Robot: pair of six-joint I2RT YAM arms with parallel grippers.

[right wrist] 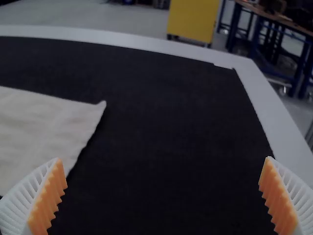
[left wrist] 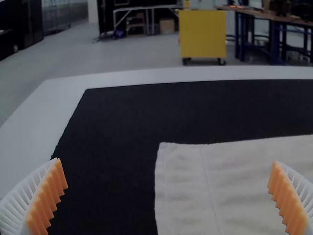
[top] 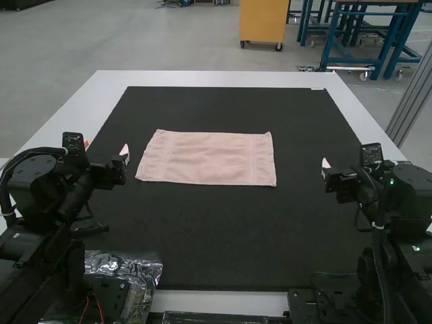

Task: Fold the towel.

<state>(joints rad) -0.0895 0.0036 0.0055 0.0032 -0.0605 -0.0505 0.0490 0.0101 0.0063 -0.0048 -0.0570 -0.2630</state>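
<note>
1 towel [top: 208,159] lies flat, centre of the high view. My left gripper [left wrist: 166,160] and right gripper [right wrist: 164,158] gape; folding seems unstarted, next needing an edge pinched.

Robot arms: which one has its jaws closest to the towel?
The left arm. In the high view, just a narrow strip of black mat separates its jaws from the towel; the right arm has a wider gap.
</note>
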